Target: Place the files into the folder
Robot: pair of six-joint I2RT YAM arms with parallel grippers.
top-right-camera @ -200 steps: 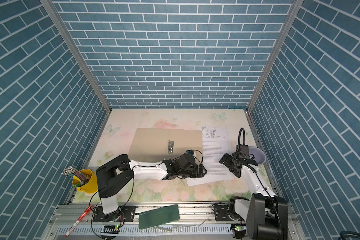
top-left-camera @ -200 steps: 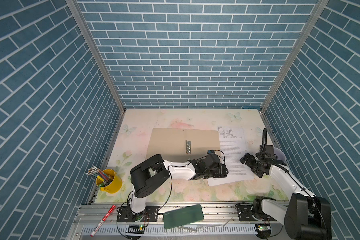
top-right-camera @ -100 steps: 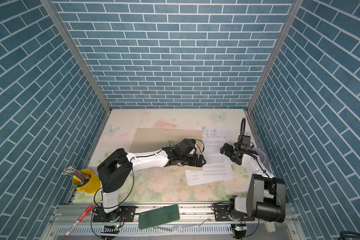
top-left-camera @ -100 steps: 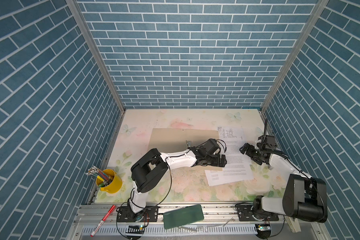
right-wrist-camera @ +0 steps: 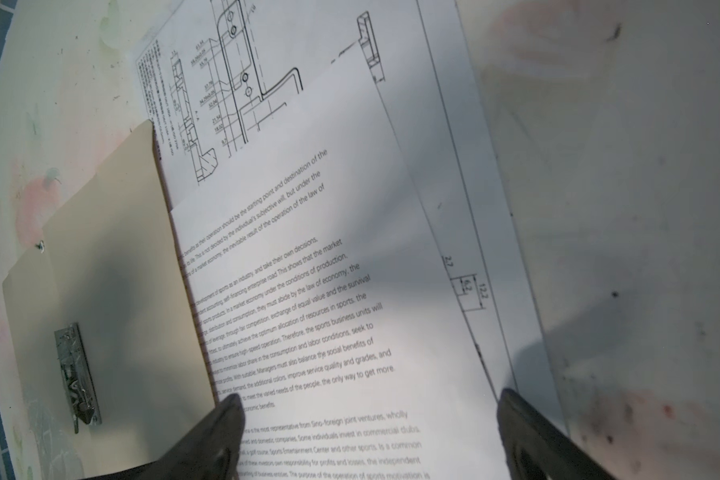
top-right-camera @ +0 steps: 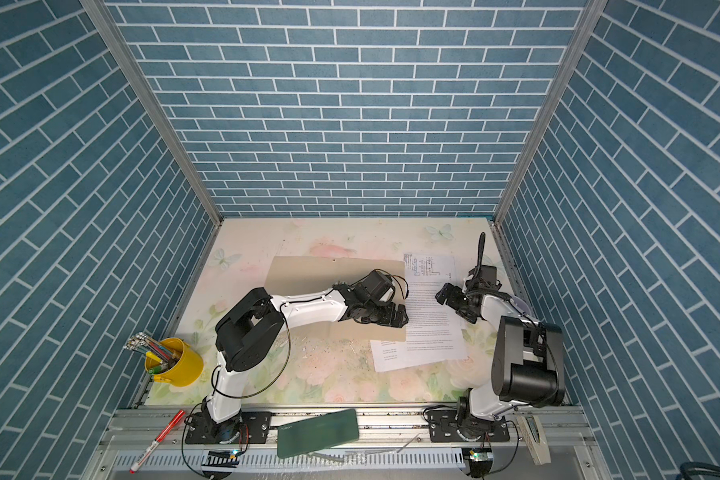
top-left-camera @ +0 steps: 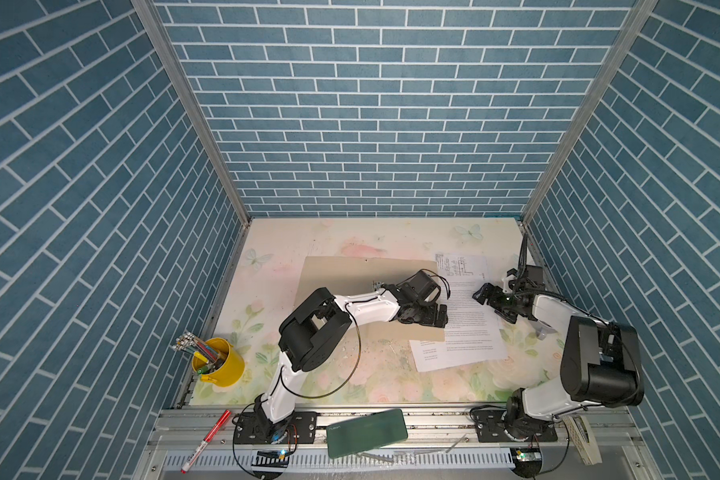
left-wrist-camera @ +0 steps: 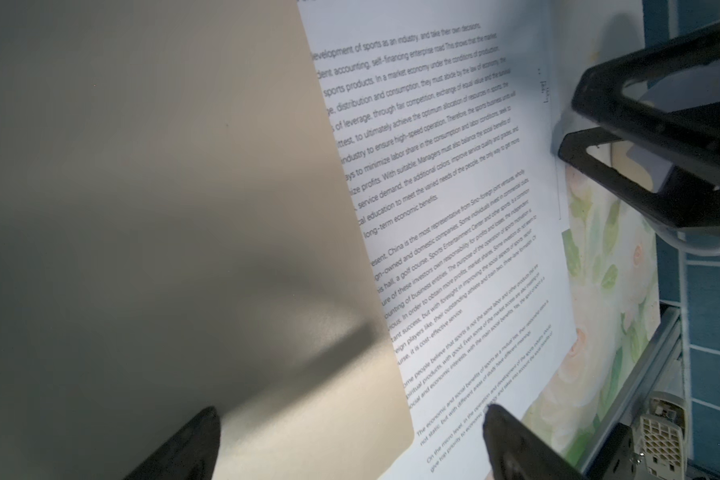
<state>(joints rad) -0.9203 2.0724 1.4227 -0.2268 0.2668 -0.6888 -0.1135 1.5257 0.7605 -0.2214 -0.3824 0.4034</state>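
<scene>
Both arms have stretched farther from their bases since a second ago. The left end effector hangs wide open and empty over the right edge of the folder, and the right end effector is spread and empty above the files. Those sheets lie fanned on the bench, their left margins tucked under the folder's edge. Closing there could pinch paper along with cardboard — or skid the loose sheets apart.

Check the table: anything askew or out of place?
Yes. The files are fanned and skewed, not squared, partly under the right edge of the folder. Also a green case and red marker lie on the front rail, off the table.
</scene>
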